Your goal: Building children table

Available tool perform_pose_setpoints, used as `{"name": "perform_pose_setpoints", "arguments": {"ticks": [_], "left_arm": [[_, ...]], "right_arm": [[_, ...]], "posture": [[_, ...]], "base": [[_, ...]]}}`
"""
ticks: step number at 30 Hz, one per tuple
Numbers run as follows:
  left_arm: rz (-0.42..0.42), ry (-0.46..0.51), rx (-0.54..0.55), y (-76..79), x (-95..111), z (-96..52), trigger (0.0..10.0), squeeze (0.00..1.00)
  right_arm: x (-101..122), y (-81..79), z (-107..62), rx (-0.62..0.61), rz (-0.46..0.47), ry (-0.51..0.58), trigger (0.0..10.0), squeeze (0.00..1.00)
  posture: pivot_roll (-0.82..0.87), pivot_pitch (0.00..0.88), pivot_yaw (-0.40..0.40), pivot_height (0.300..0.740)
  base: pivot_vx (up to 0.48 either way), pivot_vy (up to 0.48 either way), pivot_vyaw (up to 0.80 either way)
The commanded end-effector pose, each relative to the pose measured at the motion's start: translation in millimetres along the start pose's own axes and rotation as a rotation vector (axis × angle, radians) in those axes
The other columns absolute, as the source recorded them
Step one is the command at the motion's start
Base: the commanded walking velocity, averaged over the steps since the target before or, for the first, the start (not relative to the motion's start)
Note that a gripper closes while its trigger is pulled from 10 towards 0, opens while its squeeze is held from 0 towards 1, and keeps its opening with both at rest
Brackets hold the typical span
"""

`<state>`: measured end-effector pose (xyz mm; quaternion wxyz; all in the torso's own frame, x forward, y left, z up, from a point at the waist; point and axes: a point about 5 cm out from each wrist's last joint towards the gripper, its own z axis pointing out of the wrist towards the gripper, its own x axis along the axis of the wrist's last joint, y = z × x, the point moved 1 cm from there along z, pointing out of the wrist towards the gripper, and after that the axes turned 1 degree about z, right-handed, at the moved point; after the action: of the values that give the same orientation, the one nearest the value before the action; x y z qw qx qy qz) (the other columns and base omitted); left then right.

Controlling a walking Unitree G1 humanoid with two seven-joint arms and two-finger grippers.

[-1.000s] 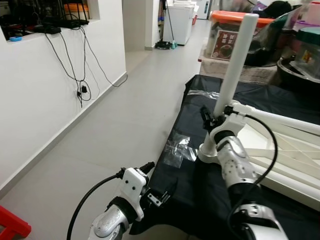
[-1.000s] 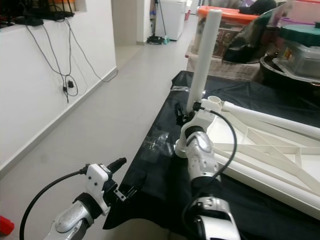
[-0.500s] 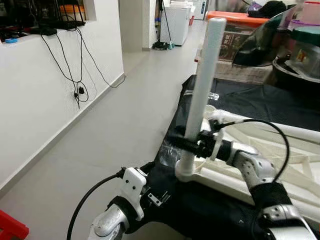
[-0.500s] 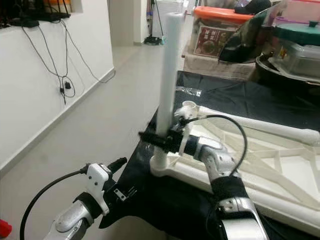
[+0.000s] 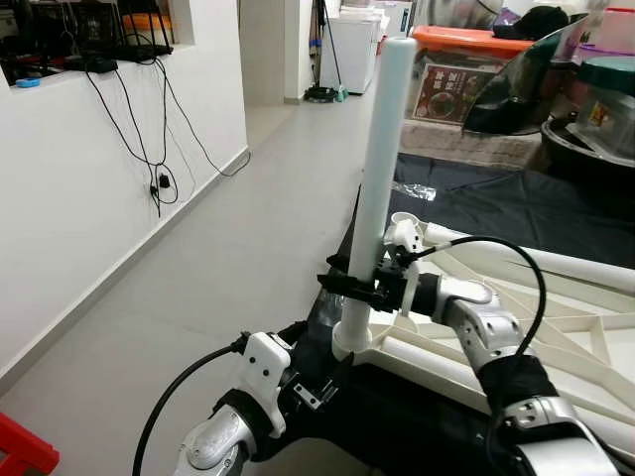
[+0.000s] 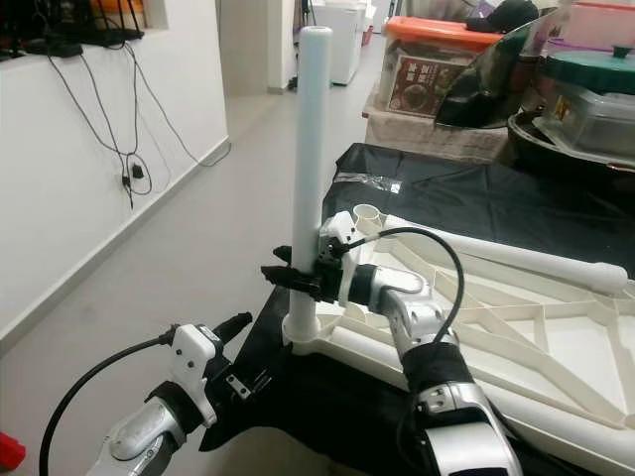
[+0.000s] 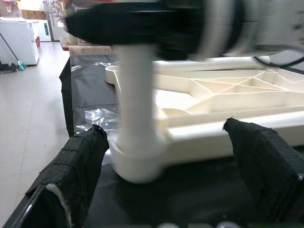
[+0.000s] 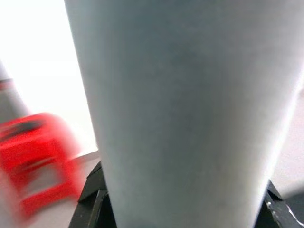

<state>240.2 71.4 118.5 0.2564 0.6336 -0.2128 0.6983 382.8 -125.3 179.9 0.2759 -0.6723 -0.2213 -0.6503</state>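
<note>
Left eye view: orange-lidded bin point(image 5: 466, 74) behind table leg point(image 5: 380, 169).

White table leg point(image 8: 185, 109) close up, red blur point(image 8: 40, 156) beside.

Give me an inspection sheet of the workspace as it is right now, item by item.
Surface: black sheet over the work surface, with a clear plastic wrapper at its far edge.
Job's things: white table top lying flat; white table leg upright in its near corner socket.
Clutter: storage boxes and lidded containers beyond the sheet.
Grippers: right gripper shut on the table leg low on its shaft; left gripper open, below the corner, holding nothing.
Cables: black wires hang down the white wall; one black cable on each arm.
Surroundings: pale tiled floor, hallway, red object on the floor.
</note>
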Motion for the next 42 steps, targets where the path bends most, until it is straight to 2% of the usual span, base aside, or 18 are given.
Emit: {"name": "perform_pose_setpoints", "arguments": {"ticks": [1,2,4,5,7,10,12,16,17,18,20,21,25,26,31,34,41,42], "left_arm": [[-0.001,-0.018,0.001,-0.8,-3,-1.5,10.0,0.00],[-0.001,-0.019,0.001,-1.2,-3,-1.4,10.0,0.00],[-0.001,-0.020,0.000,-1.5,-4,-1.0,10.0,0.00],[-0.001,-0.020,0.000,-1.5,-4,-1.0,10.0,0.00],[0.000,-0.021,-0.001,-1.5,-4,-0.5,10.0,0.00],[0.000,-0.021,-0.001,-1.5,-4,-0.4,10.0,0.00],[0.001,-0.021,-0.001,-1.5,-4,-0.3,10.0,0.00],[0.000,-0.021,-0.001,-1.4,-4,-0.3,10.0,0.00],[0.000,-0.022,-0.001,-1.2,-4,-0.2,10.0,0.00],[0.000,-0.022,-0.002,-1.2,-4,-0.1,10.0,0.00],[-0.001,-0.023,-0.002,-1.2,-4,0.0,10.0,0.00],[-0.001,-0.023,-0.001,-1.2,-4,-0.1,10.0,0.00],[-0.002,-0.023,0.000,-1.1,-4,-0.1,10.0,0.00],[-0.003,-0.024,0.000,-1.2,-4,-0.2,10.0,0.00],[-0.004,-0.025,-0.001,-1.1,-5,-0.3,10.0,0.00],[-0.006,-0.026,0.000,-0.8,-5,-0.3,10.0,0.00],[-0.006,-0.028,-0.001,-0.6,-6,-0.1,10.0,0.00],[-0.007,-0.029,-0.002,-0.7,-6,0.1,10.0,0.00]], "right_arm": [[-2,29.2,-11.2,-0.285,0.050,0.006,0.0,0.00],[-5,46.6,-21.2,-0.541,0.053,-0.002,0.0,0.00],[-11,64.5,-43.7,-0.888,0.034,-0.011,0.0,0.00],[-11,64.5,-43.7,-0.888,0.034,-0.011,0.0,0.00],[-15,65.0,-60.7,-1.082,0.041,0.013,0.0,0.00],[-17,60.3,-67.1,-1.168,0.068,0.032,0.0,0.00],[-20,49.2,-68.4,-1.249,0.123,0.057,0.0,0.00],[-21,42.8,-63.3,-1.248,0.139,0.065,0.0,0.00],[-22,37.4,-56.3,-1.239,0.159,0.070,4.7,0.00],[-22,32.8,-47.9,-1.202,0.182,0.084,10.0,0.00],[-20,29.5,-42.8,-1.188,0.166,0.091,10.0,0.00],[-16,25.5,-36.0,-1.131,0.156,0.123,10.0,1.00],[-14,22.9,-32.0,-1.091,0.146,0.145,10.0,1.00],[-11,21.3,-28.8,-1.031,0.124,0.172,10.0,0.00],[-8,19.3,-34.4,-0.990,0.064,0.195,10.0,0.00],[-12,13.3,-45.5,-0.934,0.007,0.200,10.0,0.00],[-23,8.3,-52.6,-0.889,0.026,0.169,10.0,0.00],[-31,3.2,-59.2,-0.856,0.015,0.146,10.0,1.00]], "posture": [[0.03,0.004,-0.056,0.740],[0.03,0.007,-0.053,0.740],[0.03,0.008,-0.054,0.740],[0.03,0.008,-0.054,0.740],[0.03,0.008,-0.055,0.740],[0.03,0.009,-0.055,0.740],[0.03,0.009,-0.056,0.740],[0.03,0.009,-0.055,0.740],[0.03,0.009,-0.056,0.740],[0.03,0.008,-0.057,0.740],[0.03,0.009,-0.056,0.740],[0.03,0.008,-0.059,0.740],[0.03,0.008,-0.059,0.740],[0.03,0.006,-0.059,0.740],[0.02,0.001,-0.058,0.740],[0.02,0.000,-0.061,0.740],[0.02,0.000,-0.063,0.740],[0.01,0.000,-0.058,0.740]], "base": [[0.000,0.000,0.00],[0.000,0.000,0.00],[0.000,0.000,0.00],[0.000,0.000,0.00],[0.000,0.000,0.00],[0.000,0.000,0.00],[0.000,0.000,0.00],[0.000,0.000,0.00],[0.000,0.000,0.00],[0.000,0.000,0.00],[0.000,0.000,0.00],[0.000,0.000,0.00],[0.000,0.000,0.00],[0.000,0.000,0.00],[0.000,0.000,0.00],[0.000,0.000,0.00],[0.000,0.000,0.00],[0.000,0.000,0.00]]}}
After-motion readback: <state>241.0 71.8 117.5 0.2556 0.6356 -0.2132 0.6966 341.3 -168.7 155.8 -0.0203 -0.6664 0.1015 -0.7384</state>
